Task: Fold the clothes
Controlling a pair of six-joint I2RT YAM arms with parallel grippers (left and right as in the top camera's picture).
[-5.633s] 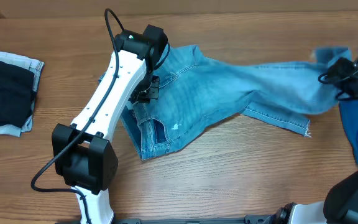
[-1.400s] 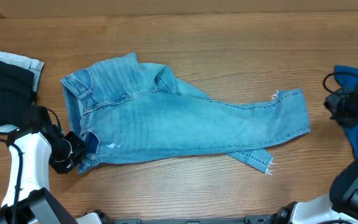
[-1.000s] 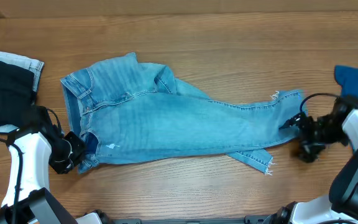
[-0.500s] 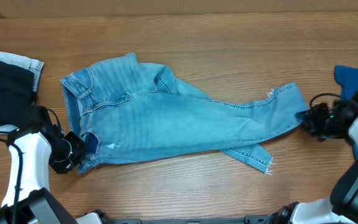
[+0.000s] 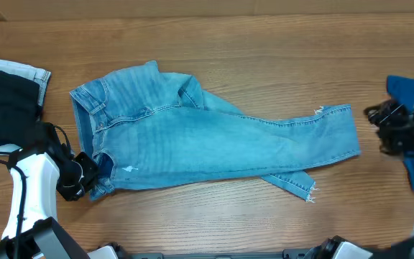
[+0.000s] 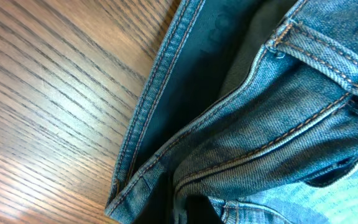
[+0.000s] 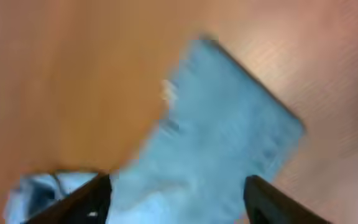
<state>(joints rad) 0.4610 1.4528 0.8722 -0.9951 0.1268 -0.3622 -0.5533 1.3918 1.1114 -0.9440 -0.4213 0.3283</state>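
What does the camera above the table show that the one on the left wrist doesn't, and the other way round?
Only the overhead view shows the whole jeans spread flat, the dark pile at the left edge, the bright blue cloth at the right, and both arms: the left gripper pinching a corner of the jeans, the right gripper apart from the leg ends. Only the left wrist view shows the orange stitching and the darker inside of the waistband up close. Both show the jeans and the wooden table.
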